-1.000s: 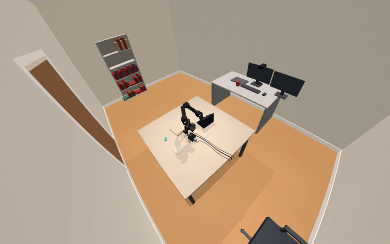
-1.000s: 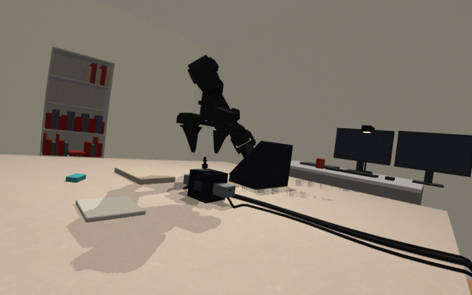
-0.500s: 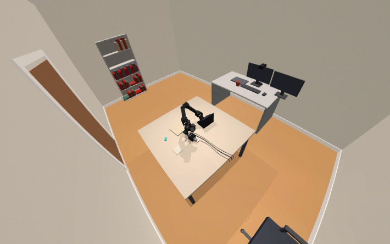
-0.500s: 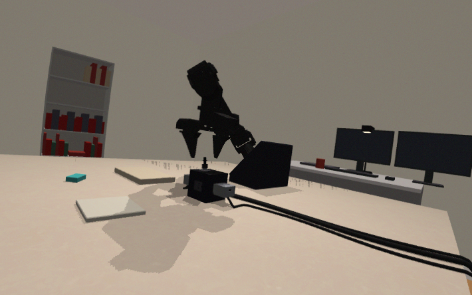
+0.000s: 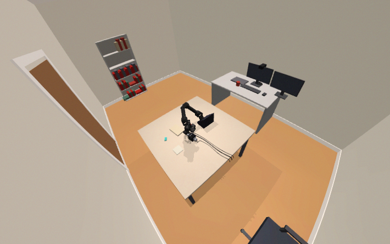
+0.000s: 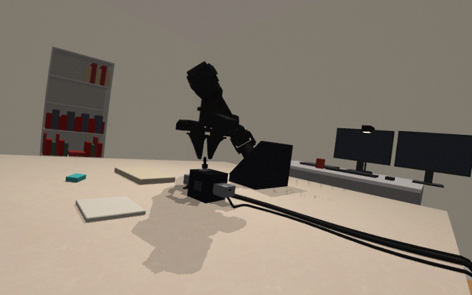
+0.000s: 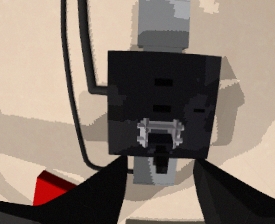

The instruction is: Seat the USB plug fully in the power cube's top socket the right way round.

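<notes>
The black power cube [image 5: 191,137] [image 6: 207,187] [image 7: 133,75] stands on the table, with several dark slots in its top. The black USB plug [image 6: 204,162] [image 7: 160,140] stands upright from the top socket nearest the gripper in the wrist view, with a grey metal bracket [image 7: 163,124] around its base. How deep it sits and which way round it is cannot be told. My gripper [image 6: 205,155] [image 7: 161,164] is open with its fingers partly closed. The fingertips are either side of the plug's upper end, at about its top, with gaps on both sides.
Grey adapters [image 6: 224,189] [image 7: 164,20] stick out of the cube's sides, and black cables [image 6: 304,216] run to the table edge. A dark wedge-shaped block [image 5: 206,120] [image 6: 263,165] stands behind. A teal block [image 5: 165,139] [image 6: 76,178] and two pale flat pads [image 6: 110,207] lie nearby.
</notes>
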Robot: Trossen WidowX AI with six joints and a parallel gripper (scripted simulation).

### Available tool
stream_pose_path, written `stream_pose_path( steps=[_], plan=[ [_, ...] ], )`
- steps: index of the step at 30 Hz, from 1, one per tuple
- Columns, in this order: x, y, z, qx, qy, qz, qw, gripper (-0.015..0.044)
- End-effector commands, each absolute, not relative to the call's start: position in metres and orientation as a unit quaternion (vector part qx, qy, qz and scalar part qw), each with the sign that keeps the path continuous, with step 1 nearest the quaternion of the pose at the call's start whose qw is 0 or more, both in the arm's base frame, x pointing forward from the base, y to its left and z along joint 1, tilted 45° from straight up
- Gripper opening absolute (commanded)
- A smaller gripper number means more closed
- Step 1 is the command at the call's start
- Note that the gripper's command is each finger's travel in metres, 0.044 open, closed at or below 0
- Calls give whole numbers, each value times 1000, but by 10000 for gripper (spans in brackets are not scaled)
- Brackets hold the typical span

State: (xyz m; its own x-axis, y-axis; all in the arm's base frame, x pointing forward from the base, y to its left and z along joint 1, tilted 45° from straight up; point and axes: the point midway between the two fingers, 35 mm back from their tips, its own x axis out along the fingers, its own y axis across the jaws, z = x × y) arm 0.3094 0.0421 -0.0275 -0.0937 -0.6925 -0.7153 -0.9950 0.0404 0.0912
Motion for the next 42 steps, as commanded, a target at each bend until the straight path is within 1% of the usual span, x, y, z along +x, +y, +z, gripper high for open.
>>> stream_pose_path(
  steps=[1,4,7,42],
  plan=[
    [310,43,-27,-624,676,300,252,99],
    [310,43,-27,-624,676,300,252,20],
    [310,43,-27,-624,676,300,252,0],
    [310,51,-19,-624,676,301,252,0]
  ],
)
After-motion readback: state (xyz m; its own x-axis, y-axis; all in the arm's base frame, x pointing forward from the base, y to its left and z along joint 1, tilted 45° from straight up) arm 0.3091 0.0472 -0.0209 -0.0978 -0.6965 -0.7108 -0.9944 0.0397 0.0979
